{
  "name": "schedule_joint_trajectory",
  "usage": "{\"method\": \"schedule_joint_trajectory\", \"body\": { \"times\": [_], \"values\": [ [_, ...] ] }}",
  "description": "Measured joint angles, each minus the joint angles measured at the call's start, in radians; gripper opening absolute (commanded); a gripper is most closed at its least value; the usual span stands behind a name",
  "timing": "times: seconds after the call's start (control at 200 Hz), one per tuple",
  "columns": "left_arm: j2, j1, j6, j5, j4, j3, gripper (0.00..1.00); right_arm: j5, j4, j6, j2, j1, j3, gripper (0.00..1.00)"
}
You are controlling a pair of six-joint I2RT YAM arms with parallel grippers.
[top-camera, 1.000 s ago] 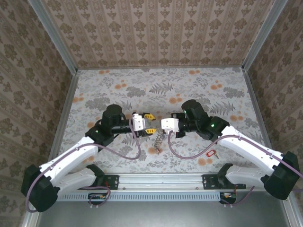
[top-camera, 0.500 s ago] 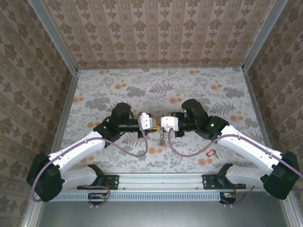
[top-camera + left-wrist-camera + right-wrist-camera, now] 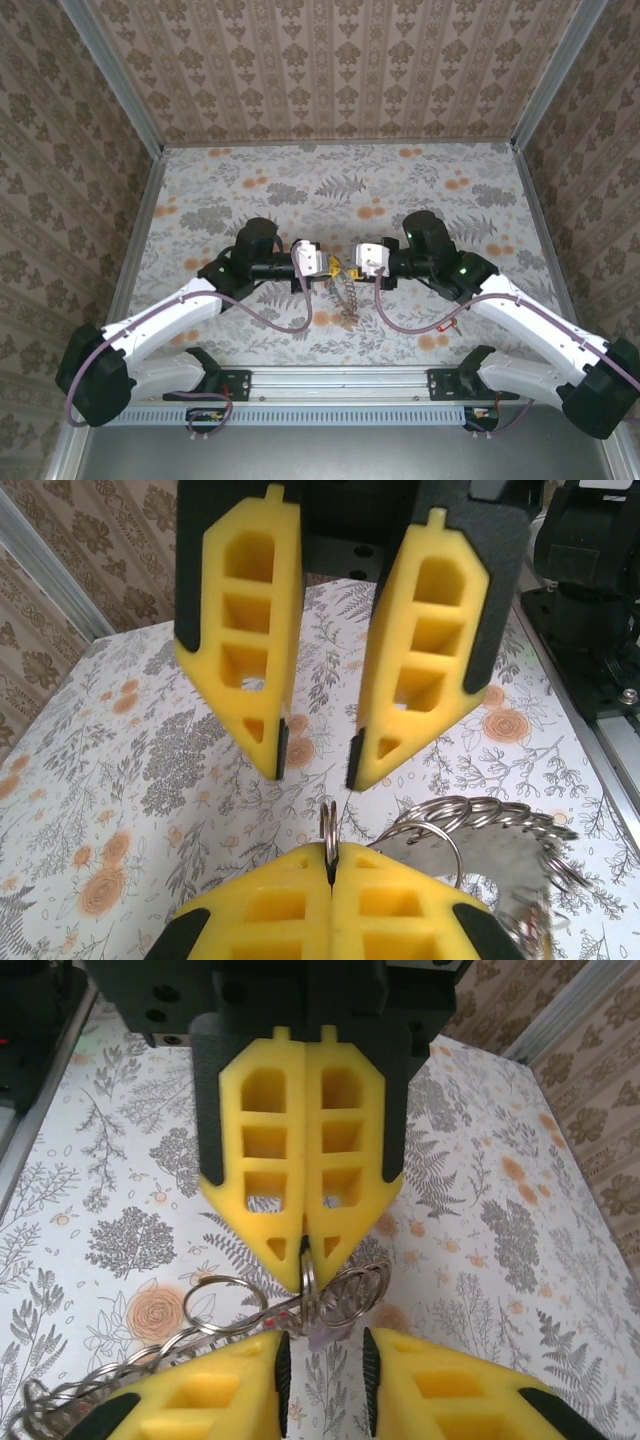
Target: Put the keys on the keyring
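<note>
Looks like a robotics lab test cell, not a home, whatever the decor says. Two white-and-black arms, left arm (image 3: 160, 330) & right arm (image 3: 530, 320), are bolted side by side to a slotted alu rail (image 3: 340, 380) at the near table edge, w/ purple cables (image 3: 275, 326) looping off them. The work area's boxed in by upright panels (image 3: 330, 70) papered in a damask print, w/ alu corner posts (image 3: 112, 75) at the joins. The tabletop (image 3: 330, 180) has a floral cover: grey ferns, orange blooms.
</note>
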Motion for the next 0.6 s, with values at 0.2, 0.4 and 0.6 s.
{"method": "schedule_joint_trajectory", "body": {
  "times": [0.2,0.4,0.6],
  "values": [
    [-0.006,-0.002,0.027,0.000,-0.060,0.016,0.00,-0.041,-0.001,0.000,0.003,-0.001,-0.002,0.29],
    [-0.006,-0.012,0.035,-0.001,-0.088,0.027,0.00,-0.057,-0.011,-0.004,0.050,0.001,0.017,0.26],
    [-0.006,-0.013,0.034,0.000,-0.099,0.027,0.00,-0.060,-0.011,-0.003,0.069,0.009,0.019,0.17]
  ]
}}
